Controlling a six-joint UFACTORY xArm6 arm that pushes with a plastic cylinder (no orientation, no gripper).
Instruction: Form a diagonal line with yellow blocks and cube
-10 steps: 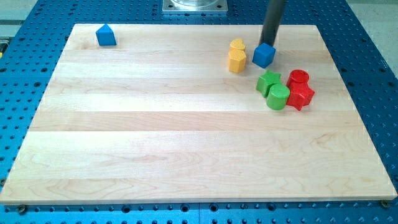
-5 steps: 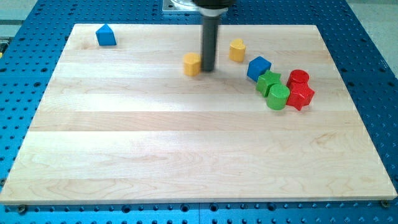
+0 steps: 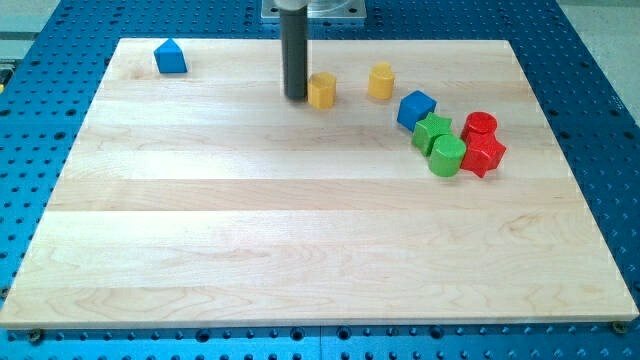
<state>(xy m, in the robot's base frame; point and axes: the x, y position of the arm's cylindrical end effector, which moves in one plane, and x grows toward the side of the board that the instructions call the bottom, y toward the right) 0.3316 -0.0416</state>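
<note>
My tip point(image 3: 295, 96) rests on the board near the view's top, just left of a yellow block point(image 3: 321, 90) and touching or nearly touching it. A second yellow block point(image 3: 380, 81) stands to the right, slightly higher in the view. A blue cube point(image 3: 416, 108) lies right and lower of it, touching a green star block point(image 3: 432, 131). The two yellow blocks and the cube form a loose arc, not a straight line.
A green cylinder point(image 3: 447, 156), a red cylinder point(image 3: 480, 126) and a red star block point(image 3: 484, 154) cluster at the right beside the green star. A blue house-shaped block point(image 3: 170, 57) sits at the top left. The wooden board point(image 3: 300, 240) lies on a blue perforated table.
My tip moved from the right side of the left yellow block to its left side. That yellow block shifted a little right and up. The other blocks stayed put.
</note>
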